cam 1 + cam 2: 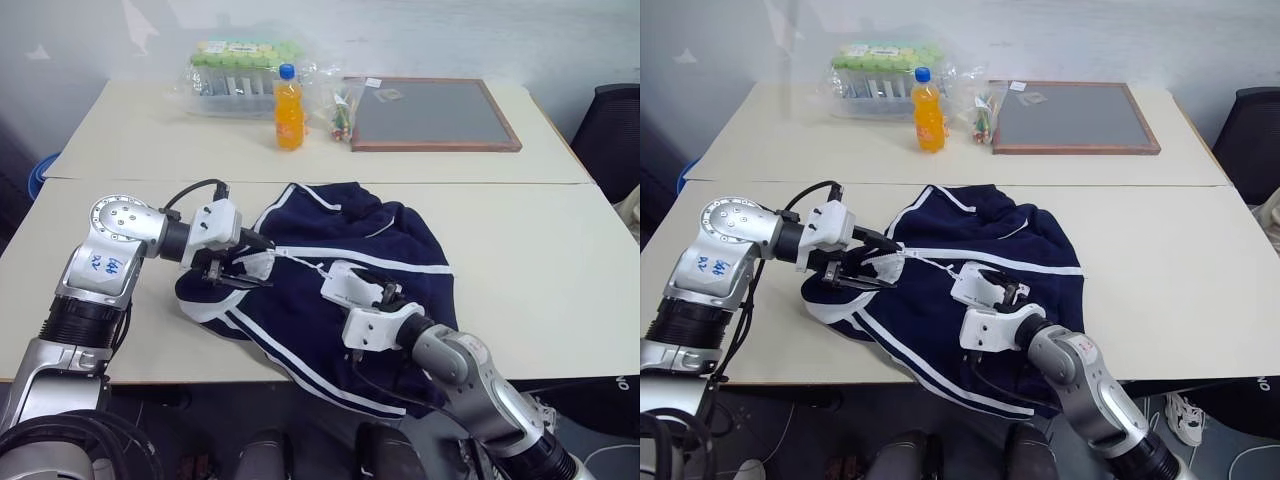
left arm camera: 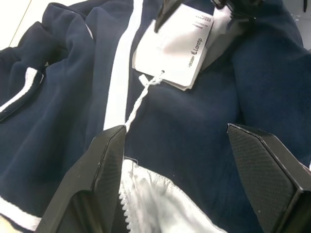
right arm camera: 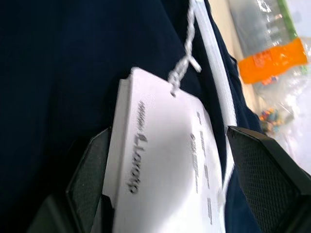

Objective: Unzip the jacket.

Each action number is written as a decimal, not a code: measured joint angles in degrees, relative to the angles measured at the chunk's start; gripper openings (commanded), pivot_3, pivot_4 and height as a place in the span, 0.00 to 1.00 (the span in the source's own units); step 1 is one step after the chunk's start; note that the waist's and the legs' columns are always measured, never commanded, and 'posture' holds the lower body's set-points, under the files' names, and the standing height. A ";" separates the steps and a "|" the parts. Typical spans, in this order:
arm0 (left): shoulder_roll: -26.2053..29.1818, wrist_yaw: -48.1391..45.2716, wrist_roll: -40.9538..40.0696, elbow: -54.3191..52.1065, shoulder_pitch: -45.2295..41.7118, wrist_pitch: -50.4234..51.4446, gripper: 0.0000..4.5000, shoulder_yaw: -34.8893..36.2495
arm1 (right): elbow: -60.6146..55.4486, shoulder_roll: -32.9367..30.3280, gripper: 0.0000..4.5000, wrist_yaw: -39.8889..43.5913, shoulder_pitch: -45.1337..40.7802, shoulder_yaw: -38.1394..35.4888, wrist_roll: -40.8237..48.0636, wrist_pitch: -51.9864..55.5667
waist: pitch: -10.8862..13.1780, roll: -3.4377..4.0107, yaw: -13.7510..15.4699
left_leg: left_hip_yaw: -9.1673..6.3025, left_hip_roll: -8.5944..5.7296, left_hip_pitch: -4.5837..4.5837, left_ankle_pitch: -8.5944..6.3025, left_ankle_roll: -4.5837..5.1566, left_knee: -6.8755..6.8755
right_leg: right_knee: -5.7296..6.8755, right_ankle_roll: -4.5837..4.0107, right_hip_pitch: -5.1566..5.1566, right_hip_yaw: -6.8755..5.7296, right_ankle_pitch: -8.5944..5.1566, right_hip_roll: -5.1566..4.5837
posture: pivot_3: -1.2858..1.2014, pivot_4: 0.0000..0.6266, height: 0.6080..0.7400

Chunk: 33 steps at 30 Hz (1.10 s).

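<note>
Both grippers gape: your left gripper (image 1: 238, 262) straddles the jacket (image 1: 340, 290) collar, your right gripper (image 1: 385, 295) brackets the paper tag (image 3: 165, 165). Pin collar, find the zipper pull.

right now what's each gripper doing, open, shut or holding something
left gripper: open, over the navy blue fabric jacket, holding nothing
right gripper: open, white paper tag between its fingers, not clamped

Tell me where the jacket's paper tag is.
The white paper tag lies on the navy jacket mid-table, on a string, between the right gripper's open fingers.
</note>
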 measured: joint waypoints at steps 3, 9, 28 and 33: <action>-0.08 0.01 0.04 0.64 0.00 -0.19 0.77 0.00 | -0.36 0.00 0.87 -0.69 1.14 -1.62 -0.19 -0.02 | 0.00 0.00 -0.08 | 0.00 0.00 0.00 0.00 0.00 -0.02 | 0.00 0.00 -0.01 -0.01 0.00 0.00 | 0.52 0.24 1.00; -1.18 0.16 0.14 0.76 0.00 -0.85 0.77 0.00 | 0.74 0.08 0.53 -2.20 0.69 -3.91 -0.63 -0.66 | 0.00 0.00 -0.10 | 0.00 0.00 -0.01 0.00 0.00 -0.02 | -0.01 0.00 -0.02 -0.01 0.00 0.00 | 0.52 0.24 1.00; -2.33 0.76 0.79 2.36 -0.18 -2.08 0.77 0.00 | 5.87 1.15 0.01 -1.07 -2.93 -4.55 1.98 -8.07 | 0.00 0.00 -0.23 | 0.02 0.00 -0.01 0.00 0.00 -0.05 | -0.01 -0.01 -0.03 0.00 0.00 0.01 | 0.52 0.24 1.00; -6.73 5.00 3.53 11.53 -4.55 -6.15 0.77 0.00 | 8.24 1.68 0.01 -1.29 -3.78 -4.63 2.32 -9.83 | 0.00 0.00 -0.08 | 0.01 -0.01 -0.02 0.00 0.00 -0.03 | -0.02 0.00 -0.02 -0.02 0.00 0.01 | 0.52 0.24 1.00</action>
